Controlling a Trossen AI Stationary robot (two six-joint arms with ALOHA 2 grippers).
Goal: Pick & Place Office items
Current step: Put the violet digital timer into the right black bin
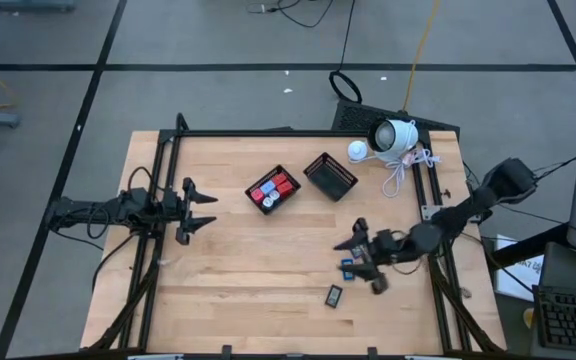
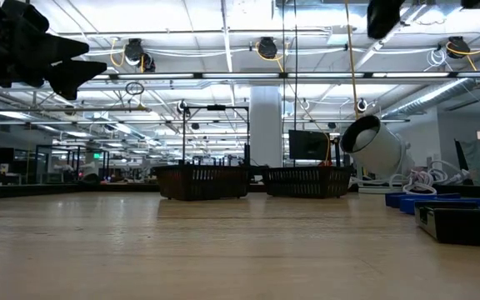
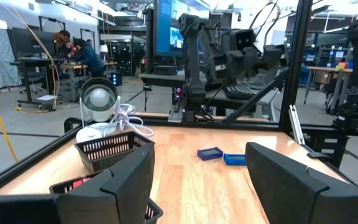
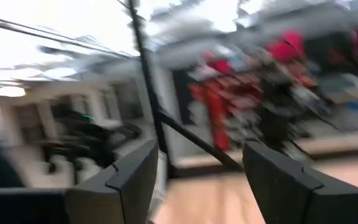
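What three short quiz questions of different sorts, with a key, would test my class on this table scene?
1. True or false: both mesh baskets hold red blocks.
2. Which gripper is nearer the dark flat rectangles on the table: A left, B right?
3. Fill in: the white lamp stands at the table's ____ right corner.

Key
1. False: the left basket holds red blocks; the right basket looks empty.
2. B: the right gripper is beside the rectangles; the left gripper, fingers open, waits at the left edge.
3. Far: white lamp.
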